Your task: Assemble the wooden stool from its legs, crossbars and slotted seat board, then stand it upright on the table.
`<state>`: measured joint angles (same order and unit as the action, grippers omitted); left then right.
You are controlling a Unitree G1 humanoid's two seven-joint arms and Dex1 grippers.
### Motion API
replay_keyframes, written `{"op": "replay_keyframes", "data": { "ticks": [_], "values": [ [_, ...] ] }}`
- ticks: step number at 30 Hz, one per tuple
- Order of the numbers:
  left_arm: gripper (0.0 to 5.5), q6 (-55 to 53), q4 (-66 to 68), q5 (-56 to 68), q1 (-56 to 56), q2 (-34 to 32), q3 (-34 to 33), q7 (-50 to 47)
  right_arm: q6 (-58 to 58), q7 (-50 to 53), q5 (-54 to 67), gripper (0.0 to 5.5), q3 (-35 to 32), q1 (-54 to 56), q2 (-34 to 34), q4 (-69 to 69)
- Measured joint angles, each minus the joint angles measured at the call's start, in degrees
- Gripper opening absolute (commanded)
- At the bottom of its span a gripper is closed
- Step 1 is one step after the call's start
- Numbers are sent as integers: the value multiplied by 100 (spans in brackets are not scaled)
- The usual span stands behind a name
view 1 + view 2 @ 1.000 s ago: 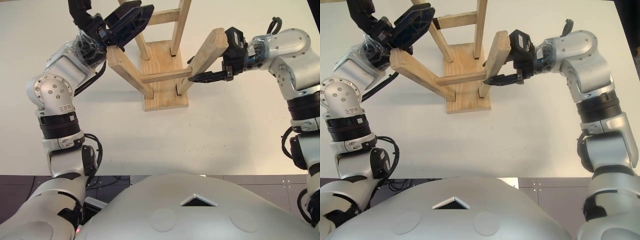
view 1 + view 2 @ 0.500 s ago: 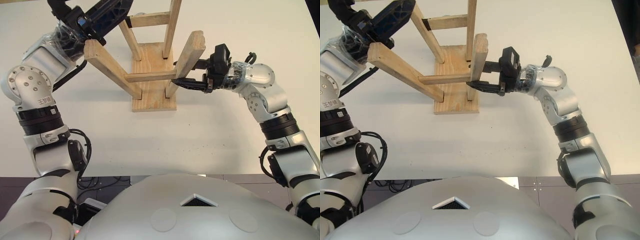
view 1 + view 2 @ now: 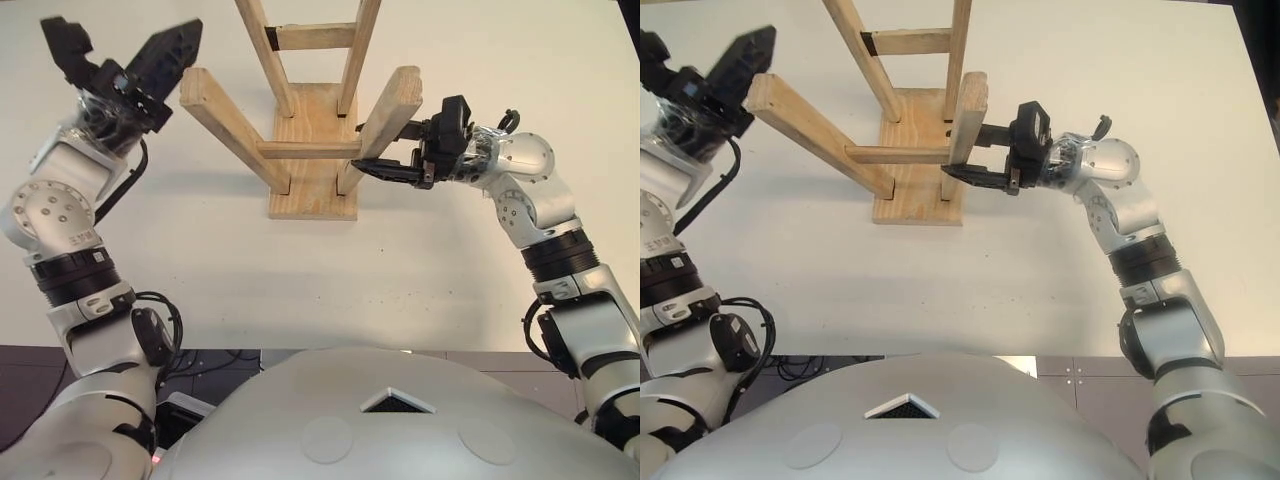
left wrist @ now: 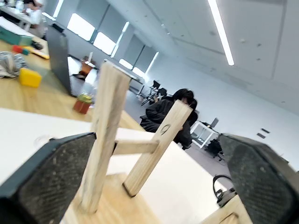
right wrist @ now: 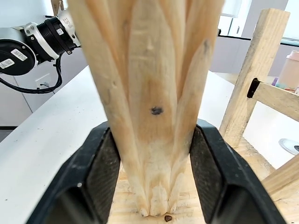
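Table (image 3: 470,290) holds our stool (image 3: 305,150) inverted, seemingly assembled; right pincer (image 3: 376,146) clamps a leg (image 3: 397,98); left pincer (image 3: 121,38) gapes; upending remains.

Ceiling light strip (image 4: 223,32), windows (image 4: 80,27), white table (image 3: 450,280)

An open-plan office: desks (image 4: 32,101), chairs (image 4: 153,88), ceiling strip lights (image 4: 219,30).

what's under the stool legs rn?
The seat board lies flat on the table; the legs stand in its slots. Their tips inside the slots and the table under the board are covered.
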<state>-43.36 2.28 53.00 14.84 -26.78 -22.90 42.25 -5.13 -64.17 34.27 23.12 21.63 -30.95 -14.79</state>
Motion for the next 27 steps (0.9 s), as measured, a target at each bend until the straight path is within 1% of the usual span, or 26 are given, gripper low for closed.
{"op": "replay_keyframes", "data": {
  "ticks": [1, 2, 5, 6, 7, 9, 11, 12, 14, 16, 18, 19, 21, 23, 25, 27],
  "values": [
    [481, 73, 2, -90, -109, 49, 85, 15, 62, -69, 16, 238, -20, 35, -155, 25],
    [481, 176, 2, -208, -208, 78, 132, 22, 253, -91, 7, 253, -61, 41, -285, 111],
    [481, 567, 111, -576, -453, 192, 284, 38, 1977, 148, -538, 306, -71, -602, -1130, 108],
    [481, 623, 127, -644, -538, 266, 353, 38, 2155, 183, -554, 330, -258, -582, -1307, 297],
    [481, 681, 128, -675, -540, 310, 435, 47, 2236, 186, -559, 341, -469, -496, -1456, 517],
    [481, 856, 155, -794, -549, 317, 476, 73, 2435, 153, -671, 377, -668, -483, -1535, 718],
    [481, 1157, 409, -1199, -548, 315, 703, 96, 2864, -38, -607, 411, -720, -734, -1732, 1267],
    [481, 1310, 580, -1389, -538, 320, 808, 108, 3139, -90, -488, 416, -749, -862, -1757, 1555],
    [481, 1481, 875, -1576, -432, 447, 983, 177, 3827, -185, -34, 416, -705, -1251, -1717, 2430],
    [481, 1492, 889, -1580, -281, 562, 1149, 276, 4384, -65, 476, 416, -742, -1341, -1619, 2962],
    [481, 1472, 785, -1564, -253, 626, 1229, 384, 4770, 109, 913, 416, -882, -1338, -1257, 3238],
    [481, 1349, 524, -1492, -316, 628, 1350, 542, 4855, 301, 1045, 416, -966, -1290, -999, 3303],
    [481, 1097, -44, -1336, -553, 494, 1561, 857, 4794, 608, 918, 416, -1057, -1122, -755, 3189],
    [481, 856, -583, -1236, -824, 372, 1810, 1089, 4425, 969, 489, 416, -1090, -1006, -498, 2679],
    [481, 543, -1541, -1083, -1225, 330, 2500, 1310, 3519, 1235, -428, 416, -1141, -664, -362, 1701],
    [481, 473, -2068, -1094, -1462, 412, 3000, 1296, 3156, 1079, -741, 416, -1162, -605, -390, 1337]
  ]
}}
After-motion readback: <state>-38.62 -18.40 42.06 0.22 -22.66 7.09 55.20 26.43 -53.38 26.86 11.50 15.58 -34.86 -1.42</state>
